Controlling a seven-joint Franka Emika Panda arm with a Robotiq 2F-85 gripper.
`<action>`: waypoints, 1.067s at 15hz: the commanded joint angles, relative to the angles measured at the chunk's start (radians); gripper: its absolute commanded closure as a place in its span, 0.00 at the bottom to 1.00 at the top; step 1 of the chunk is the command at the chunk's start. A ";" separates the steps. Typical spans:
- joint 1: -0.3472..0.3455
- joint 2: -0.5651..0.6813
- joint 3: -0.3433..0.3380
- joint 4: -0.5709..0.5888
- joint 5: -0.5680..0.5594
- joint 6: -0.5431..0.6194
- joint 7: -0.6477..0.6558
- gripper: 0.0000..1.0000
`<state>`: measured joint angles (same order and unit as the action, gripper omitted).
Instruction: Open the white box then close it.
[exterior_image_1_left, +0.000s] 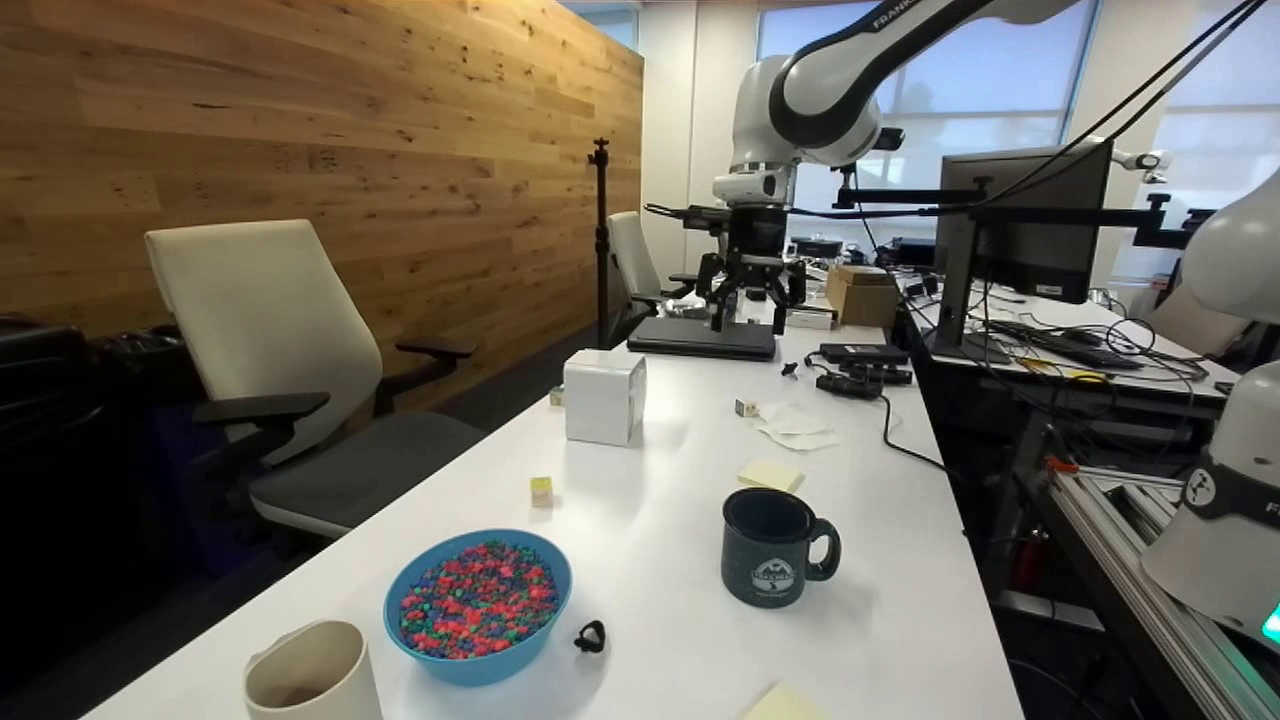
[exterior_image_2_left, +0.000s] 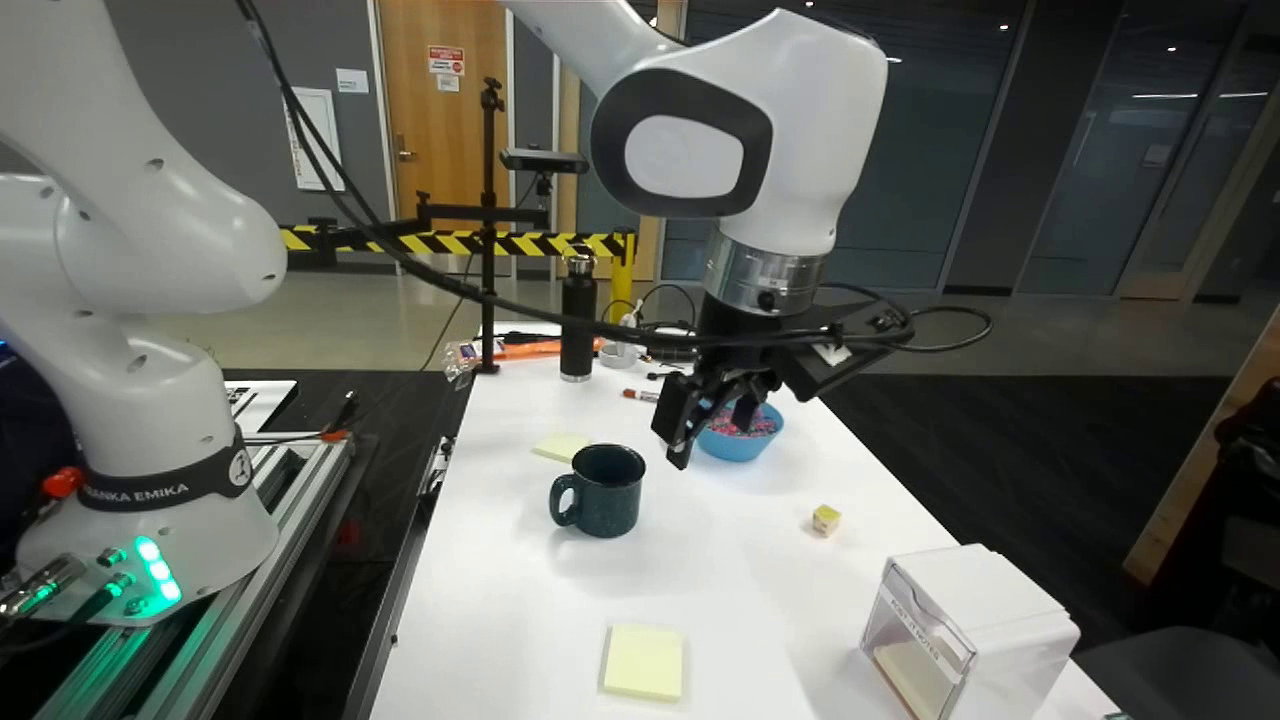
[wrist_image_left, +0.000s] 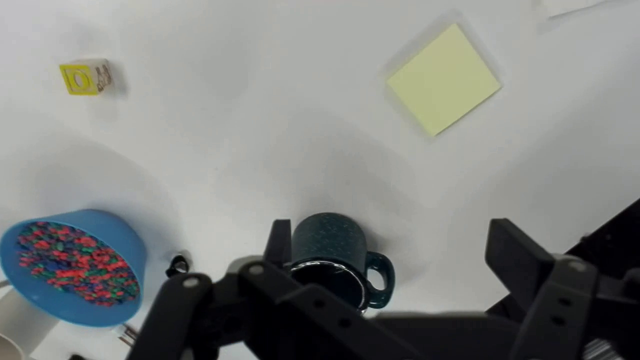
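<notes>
White box (exterior_image_1_left: 603, 400) stands upright on the white table (exterior_image_1_left: 650, 560), near the long edge beside the chair (exterior_image_1_left: 265, 300), well apart from the gripper (wrist_image_left: 395, 240). Form close to a cube, so a long axis is hard to tell; in an exterior view a plain side reads slightly taller than wide. Clear front panel (exterior_image_2_left: 915, 640), lettered POST IT NOTES, points across the table toward the side of the robot's base (exterior_image_2_left: 150, 450); white top lies roughly level. Bottom of the box runs out of frame there. Arm (exterior_image_2_left: 790, 130) reaches in from above and bends at the wrist; fingers point down, slightly tilted in an exterior view. Tool released: in the wrist view the fingers (wrist_image_left: 522, 260) are spread wide. Mug (wrist_image_left: 330, 240) shows below them, upright on the table and partly hidden by the gripper; clearance cannot be judged. Also on the table: blue bowl (exterior_image_1_left: 480, 668) of red, green and blue bits, cream cup (exterior_image_1_left: 350, 690) just beside it, small block (wrist_image_left: 82, 79) with a yellow face, yellow notes (exterior_image_2_left: 642, 660). Room: wood wall (exterior_image_1_left: 350, 120) behind the chair, monitor (exterior_image_1_left: 1040, 220) on a neighbouring desk (exterior_image_1_left: 1150, 320); in an exterior view, door (exterior_image_2_left: 445, 140) and striped barrier (exterior_image_2_left: 450, 243).
</notes>
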<state>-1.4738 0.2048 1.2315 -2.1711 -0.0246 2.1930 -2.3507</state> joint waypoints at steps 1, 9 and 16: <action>0.119 -0.133 -0.116 0.005 0.079 -0.073 -0.170 0.00; 0.678 -0.216 -0.619 0.027 0.134 -0.308 -0.312 0.00; 1.182 -0.235 -1.068 0.052 -0.008 -0.344 -0.396 0.00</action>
<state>-0.4387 -0.0101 0.2859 -2.1311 0.0266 1.8586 -2.7136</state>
